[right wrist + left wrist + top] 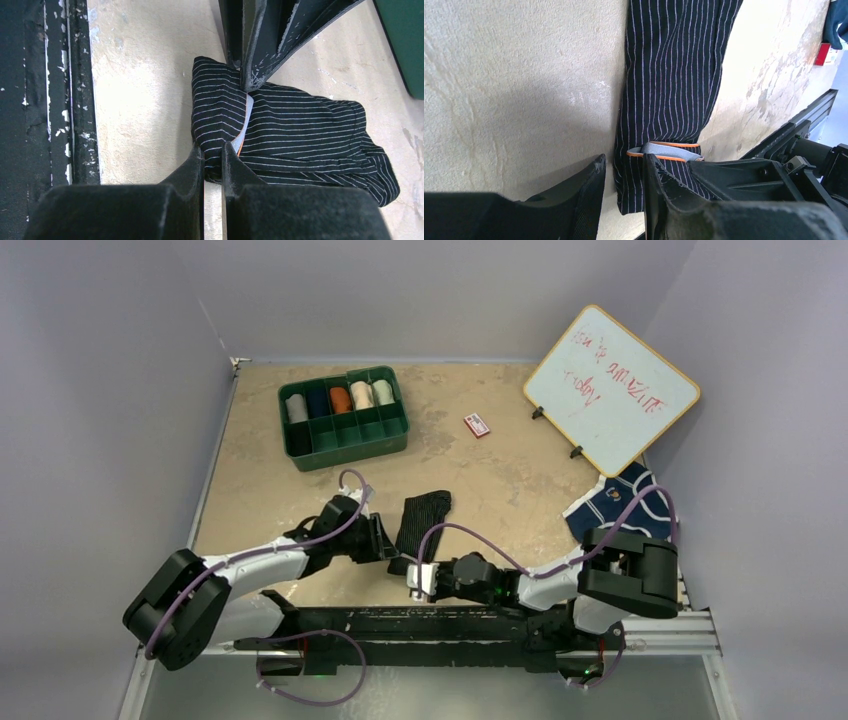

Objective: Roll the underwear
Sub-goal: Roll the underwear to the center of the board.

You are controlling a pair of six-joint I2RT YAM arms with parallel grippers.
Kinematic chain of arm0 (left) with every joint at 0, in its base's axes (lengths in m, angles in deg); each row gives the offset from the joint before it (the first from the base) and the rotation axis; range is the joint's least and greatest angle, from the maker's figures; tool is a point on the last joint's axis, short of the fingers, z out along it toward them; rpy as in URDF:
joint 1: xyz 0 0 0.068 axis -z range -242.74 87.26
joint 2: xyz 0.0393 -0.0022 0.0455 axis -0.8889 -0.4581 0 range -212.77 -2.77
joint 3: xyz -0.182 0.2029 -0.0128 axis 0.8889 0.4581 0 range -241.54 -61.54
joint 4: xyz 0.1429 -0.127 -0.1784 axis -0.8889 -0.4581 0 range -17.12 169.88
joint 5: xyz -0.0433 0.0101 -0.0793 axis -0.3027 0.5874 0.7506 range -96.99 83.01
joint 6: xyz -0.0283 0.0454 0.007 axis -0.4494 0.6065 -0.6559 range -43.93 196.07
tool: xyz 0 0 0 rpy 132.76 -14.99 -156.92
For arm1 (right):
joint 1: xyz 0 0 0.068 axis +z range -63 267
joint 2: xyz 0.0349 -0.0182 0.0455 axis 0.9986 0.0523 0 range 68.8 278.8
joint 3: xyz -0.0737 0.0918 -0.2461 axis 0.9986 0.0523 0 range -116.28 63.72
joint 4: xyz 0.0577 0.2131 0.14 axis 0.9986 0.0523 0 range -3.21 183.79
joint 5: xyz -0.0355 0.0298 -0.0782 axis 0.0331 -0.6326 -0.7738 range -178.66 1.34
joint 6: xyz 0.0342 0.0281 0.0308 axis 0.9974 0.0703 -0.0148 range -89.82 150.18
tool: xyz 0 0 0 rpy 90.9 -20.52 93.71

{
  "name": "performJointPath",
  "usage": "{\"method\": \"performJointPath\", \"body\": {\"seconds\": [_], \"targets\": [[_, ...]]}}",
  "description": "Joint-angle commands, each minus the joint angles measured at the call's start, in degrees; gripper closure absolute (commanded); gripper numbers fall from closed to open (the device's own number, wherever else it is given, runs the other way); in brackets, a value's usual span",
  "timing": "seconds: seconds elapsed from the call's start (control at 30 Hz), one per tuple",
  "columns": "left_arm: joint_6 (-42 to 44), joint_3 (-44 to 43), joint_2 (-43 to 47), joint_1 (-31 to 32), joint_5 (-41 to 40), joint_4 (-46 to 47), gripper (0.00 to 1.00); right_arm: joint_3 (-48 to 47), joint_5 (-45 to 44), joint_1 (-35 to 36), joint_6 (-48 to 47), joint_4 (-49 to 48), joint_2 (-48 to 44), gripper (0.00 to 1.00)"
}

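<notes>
**Both grippers at the folded near end of the black briefs**

Top view. Found the black briefs mid-table, long axis running near to far, far end tipped a little right. Placed the left gripper at the left edge of the near end and the right gripper at the near edge itself, both about equally close. Saw the navy briefs well apart at the right edge, touched by nothing. Judged that the roll would have to run from the near end toward the far end, along that axis. Noted red handwriting on the board, not readable. Found the print on the card too small to make out. Saw no label on the tray of rolled cloths, far left.

Left wrist. Showed fine pale lines along the cloth's length and the near end turned over, with a grey, orange-edged band peeking from the fold. Read no brand on it. Had the fingers narrowly apart, astride the left edge of the fold. Could not tell whether gripping.

Right wrist. Had the fingers almost pressed together, with the fold's near corner between the tips, pinched by the look of it. Showed the left gripper coming onto the same fold from the left, and the rest of the cloth lying flat toward the far side.
</notes>
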Motion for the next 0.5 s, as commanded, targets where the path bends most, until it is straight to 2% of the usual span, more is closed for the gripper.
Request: {"method": "performJointPath", "body": {"seconds": [0.0, 0.17, 0.27, 0.47], "targets": [[3.19, -0.41, -1.61, -0.21, -1.97, -8.58, 0.69, 1.07, 2.11, -0.90, 6.47, -4.56, -2.40, 1.00], [2.97, -0.78, 1.20, -0.18, -0.70, -9.78, 0.68, 1.49, 5.42, -3.31, 13.66, -5.30, -4.00, 0.98], [2.84, -1.79, 2.84, -0.21, -1.70, -11.74, 0.68, 1.42, 11.38, -5.91, 18.68, -4.39, -5.61, 0.97], [1.20, -1.96, 10.18, -0.24, -5.15, -13.04, 0.58, 0.26, 21.55, -10.09, 25.78, -1.74, -4.99, 0.97]]}}
